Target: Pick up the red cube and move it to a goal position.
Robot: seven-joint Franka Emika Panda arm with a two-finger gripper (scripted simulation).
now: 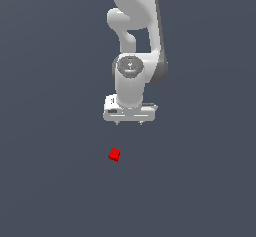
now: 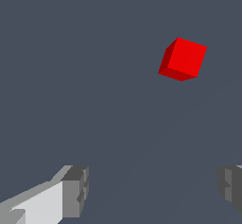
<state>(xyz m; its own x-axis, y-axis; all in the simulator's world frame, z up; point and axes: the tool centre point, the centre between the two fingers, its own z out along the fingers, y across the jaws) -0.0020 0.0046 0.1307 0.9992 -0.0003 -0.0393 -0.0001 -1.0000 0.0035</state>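
Sitting alone on the grey floor, the red cube (image 1: 114, 154) lies ahead of the gripper (image 1: 129, 123), apart from it and turned askew to its fingers (image 2: 74, 191), which stand wide apart, holding nothing. Closing without squaring up could nudge the cube aside.

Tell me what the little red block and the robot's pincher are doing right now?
red cube: lying free on the grey floor, not held, apart from the fingers and off to one side of them.
gripper: open, empty, fingers spread wide, nothing between them.
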